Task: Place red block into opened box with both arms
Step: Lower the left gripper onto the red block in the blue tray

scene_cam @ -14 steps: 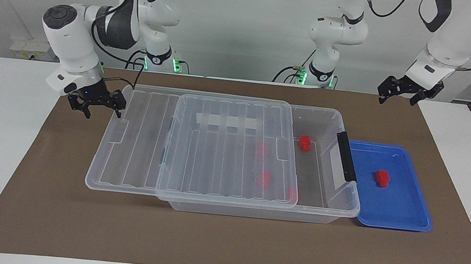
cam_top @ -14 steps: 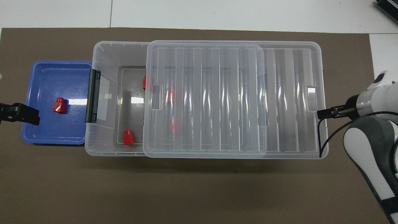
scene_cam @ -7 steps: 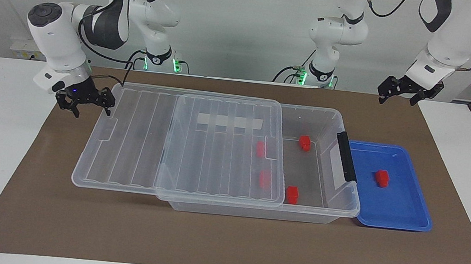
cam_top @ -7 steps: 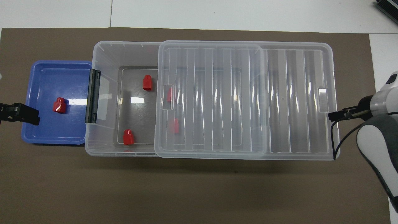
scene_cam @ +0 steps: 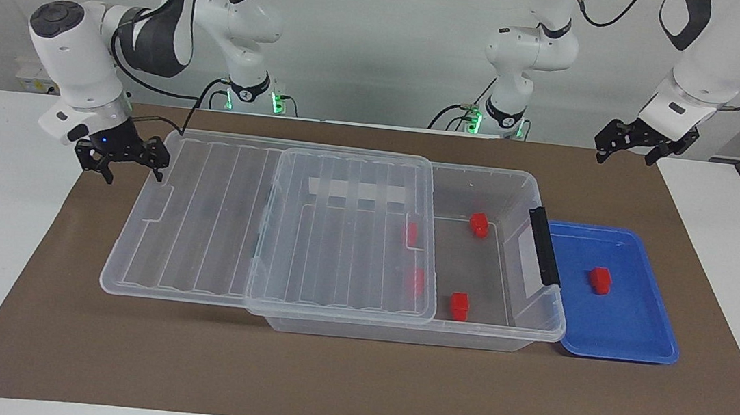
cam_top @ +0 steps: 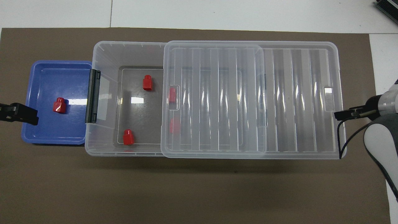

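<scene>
box [scene_cam: 522,203]: big clear bin sitting mid-mat, long way across the desk, black latch [scene_cam: 544,245] on the end toward the left arm. That end is uncovered, roughly a third of it.
lid [scene_cam: 204,217]: ribbed clear one, lying flat on the box rim but shoved off toward the right arm's end, so a good chunk overhangs the mat there.
blocks in box: two red ones out in the open part, one [scene_cam: 478,224] nearer the robots, one [scene_cam: 459,306] by the box wall farther from them. Two more [scene_cam: 410,234] [scene_cam: 415,281] show blurry through the lid's edge.
tray [scene_cam: 644,346]: shallow blue one, touching the latch end of the box, toward the left arm's end of the mat.
block in tray [scene_cam: 599,280]: last red one, about mid-tray, nothing touching it.
right gripper [scene_cam: 119,164]: low, right at the middle of the lid's overhanging end. Fingers look spread, pointing down; can't tell if they're actually touching the lid edge, and they aren't wrapped around anything I can make out.
left gripper [scene_cam: 631,147]: up in the air over the tray's outer end, fingers apart, holding nothing, just waiting.
mat [scene_cam: 351,384]: brown, covers the middle of the white desk.
</scene>
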Robot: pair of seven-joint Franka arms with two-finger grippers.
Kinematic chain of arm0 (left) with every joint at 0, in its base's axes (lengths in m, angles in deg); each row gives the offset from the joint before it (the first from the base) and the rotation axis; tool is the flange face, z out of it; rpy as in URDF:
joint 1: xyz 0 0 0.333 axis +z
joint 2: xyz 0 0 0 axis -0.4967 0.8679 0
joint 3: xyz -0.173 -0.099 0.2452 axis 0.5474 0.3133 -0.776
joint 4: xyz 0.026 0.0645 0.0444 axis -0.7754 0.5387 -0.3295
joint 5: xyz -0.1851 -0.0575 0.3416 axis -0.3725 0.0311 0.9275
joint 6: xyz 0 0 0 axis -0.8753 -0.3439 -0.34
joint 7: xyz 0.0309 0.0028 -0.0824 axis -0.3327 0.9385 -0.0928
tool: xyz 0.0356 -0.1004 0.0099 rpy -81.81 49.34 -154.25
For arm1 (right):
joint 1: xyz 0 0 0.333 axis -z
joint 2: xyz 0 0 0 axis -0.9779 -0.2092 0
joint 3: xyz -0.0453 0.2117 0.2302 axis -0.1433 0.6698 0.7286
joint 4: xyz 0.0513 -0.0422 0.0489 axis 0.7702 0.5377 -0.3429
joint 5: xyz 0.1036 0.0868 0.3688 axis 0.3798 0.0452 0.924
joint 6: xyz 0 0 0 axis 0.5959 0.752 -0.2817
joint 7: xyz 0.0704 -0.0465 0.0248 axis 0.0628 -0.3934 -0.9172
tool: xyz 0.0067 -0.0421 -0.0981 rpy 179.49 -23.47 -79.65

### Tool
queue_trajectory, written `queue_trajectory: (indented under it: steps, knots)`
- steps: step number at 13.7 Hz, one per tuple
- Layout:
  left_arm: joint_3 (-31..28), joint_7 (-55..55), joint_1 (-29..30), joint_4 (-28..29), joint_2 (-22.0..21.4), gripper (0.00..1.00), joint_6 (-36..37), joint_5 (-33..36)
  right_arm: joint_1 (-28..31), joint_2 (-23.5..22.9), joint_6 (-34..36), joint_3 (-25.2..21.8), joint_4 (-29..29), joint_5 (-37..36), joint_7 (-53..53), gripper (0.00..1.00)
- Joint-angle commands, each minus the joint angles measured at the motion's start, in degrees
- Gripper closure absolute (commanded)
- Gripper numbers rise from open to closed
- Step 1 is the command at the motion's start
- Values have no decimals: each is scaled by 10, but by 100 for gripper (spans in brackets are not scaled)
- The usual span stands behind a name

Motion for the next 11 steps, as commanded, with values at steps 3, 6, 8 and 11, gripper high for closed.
queue_trajectory:
  steps: [3,6,8,11]
  knots:
    - [3,-1,18,19,-18,0,-35,5,17,5,-14,3,7,-14,-10,0]
    - [2,0,31,20,-16,0,-63,-14,17,-3,2,3,-20,-14,3,0]
    - [2,3,40,32,-17,0,-105,-23,10,-2,21,4,-38,-14,44,0]
    - [2,1,55,80,-12,0,-179,-24,-8,6,50,11,-51,-14,128,0]
